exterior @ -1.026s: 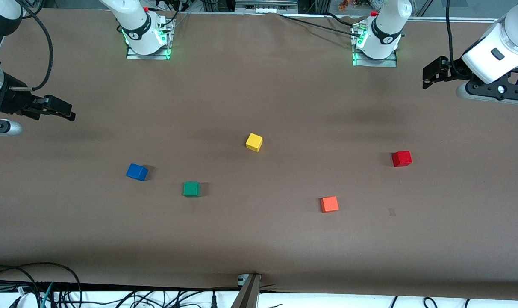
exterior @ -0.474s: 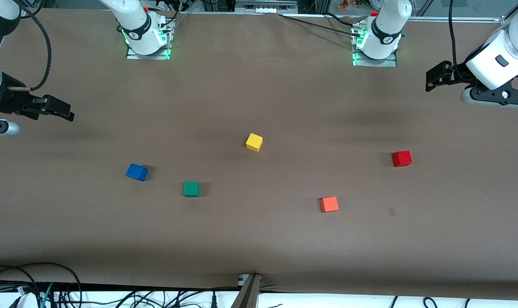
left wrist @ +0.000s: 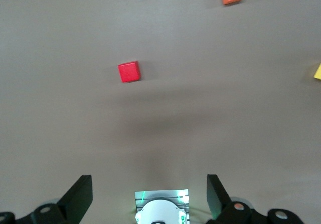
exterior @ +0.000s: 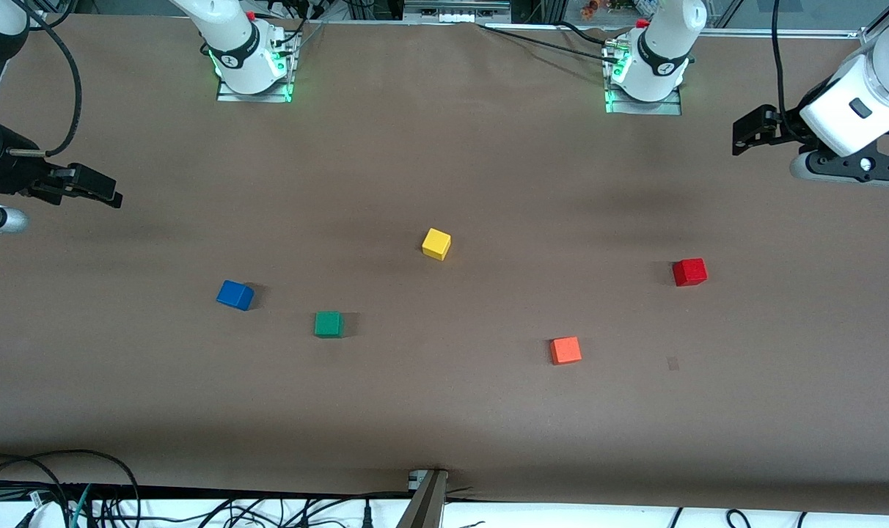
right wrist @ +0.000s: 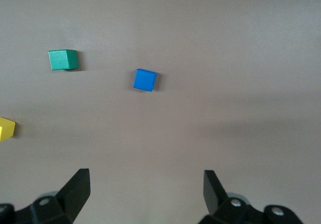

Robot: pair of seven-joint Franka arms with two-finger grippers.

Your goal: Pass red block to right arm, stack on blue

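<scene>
The red block (exterior: pixel 689 272) sits on the brown table toward the left arm's end; it also shows in the left wrist view (left wrist: pixel 129 72). The blue cube (exterior: pixel 235 295) sits toward the right arm's end and shows in the right wrist view (right wrist: pixel 145 80). My left gripper (exterior: pixel 745 137) hangs open and empty in the air at the table's left-arm end, well away from the red block; its jaws stand wide apart in the left wrist view (left wrist: pixel 149 196). My right gripper (exterior: pixel 103 192) hangs open and empty at the right-arm end, jaws wide apart in the right wrist view (right wrist: pixel 146 191).
A yellow cube (exterior: pixel 436 243) lies mid-table. A green cube (exterior: pixel 328 323) lies beside the blue one, nearer the front camera. An orange-red cube (exterior: pixel 565 350) lies nearer the front camera than the red block. The arm bases (exterior: pixel 248 62) (exterior: pixel 646 70) stand along the table's back edge.
Both grippers have barely moved. The cubes have not moved.
</scene>
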